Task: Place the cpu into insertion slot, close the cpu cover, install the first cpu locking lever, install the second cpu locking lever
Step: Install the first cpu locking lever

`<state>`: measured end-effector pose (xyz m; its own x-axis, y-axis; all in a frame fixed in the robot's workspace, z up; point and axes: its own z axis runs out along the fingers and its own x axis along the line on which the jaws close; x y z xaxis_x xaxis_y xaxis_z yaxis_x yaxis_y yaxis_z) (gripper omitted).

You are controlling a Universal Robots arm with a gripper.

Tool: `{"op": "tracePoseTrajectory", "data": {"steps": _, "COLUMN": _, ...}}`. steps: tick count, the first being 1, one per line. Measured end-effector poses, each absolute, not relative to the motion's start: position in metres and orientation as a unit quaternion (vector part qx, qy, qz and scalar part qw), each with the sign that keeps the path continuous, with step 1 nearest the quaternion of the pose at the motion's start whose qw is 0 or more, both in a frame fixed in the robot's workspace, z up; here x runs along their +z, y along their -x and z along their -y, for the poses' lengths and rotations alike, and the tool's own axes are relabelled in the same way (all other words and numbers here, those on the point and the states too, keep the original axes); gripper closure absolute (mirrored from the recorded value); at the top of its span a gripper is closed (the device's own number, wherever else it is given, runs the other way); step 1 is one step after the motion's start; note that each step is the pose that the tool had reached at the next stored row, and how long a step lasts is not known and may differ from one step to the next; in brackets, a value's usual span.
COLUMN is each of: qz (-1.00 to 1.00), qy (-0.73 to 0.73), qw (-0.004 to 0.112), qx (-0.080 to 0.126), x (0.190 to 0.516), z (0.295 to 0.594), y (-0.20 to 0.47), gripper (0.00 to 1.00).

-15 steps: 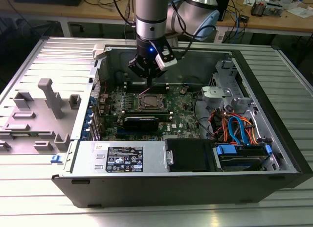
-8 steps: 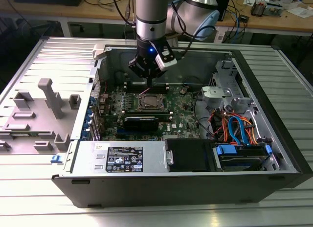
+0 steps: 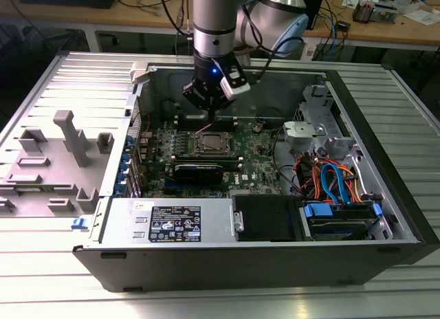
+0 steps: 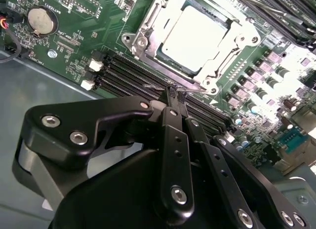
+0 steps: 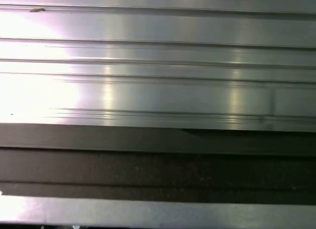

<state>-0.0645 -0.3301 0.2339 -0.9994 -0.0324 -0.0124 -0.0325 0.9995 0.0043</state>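
The cpu [image 4: 195,34] lies flat in the insertion slot [image 4: 129,40] on the green motherboard [image 4: 79,36], its dull silver top showing. The cpu cover [image 4: 170,66] lies down over it as a silvery frame around the chip. My gripper [image 4: 177,93] is shut, its black fingers [image 4: 171,115] pressed together, their tips at the slot's edge beside the memory slots, next to a thin wire lever [image 4: 160,83]. In the exterior view my gripper [image 3: 213,115] hangs inside the open computer case just behind the cpu [image 3: 212,143].
Long black memory slots [image 4: 126,73] flank the socket. A coin battery [image 4: 40,20] sits on the board. A drive cage with orange and blue cables [image 3: 337,185] fills the case's right. A power supply [image 3: 172,224] is in front. Grey plastic fixtures [image 3: 65,144] stand on the left.
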Motion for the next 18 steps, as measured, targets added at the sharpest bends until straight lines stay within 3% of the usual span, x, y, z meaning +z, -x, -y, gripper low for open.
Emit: {"op": "tracePoseTrajectory", "data": {"steps": 18, "qz": -1.0, "qy": 0.016, "qw": 0.006, "qx": 0.002, "x": 0.218, "z": 0.328, "y": 0.048, "gripper": 0.89}}
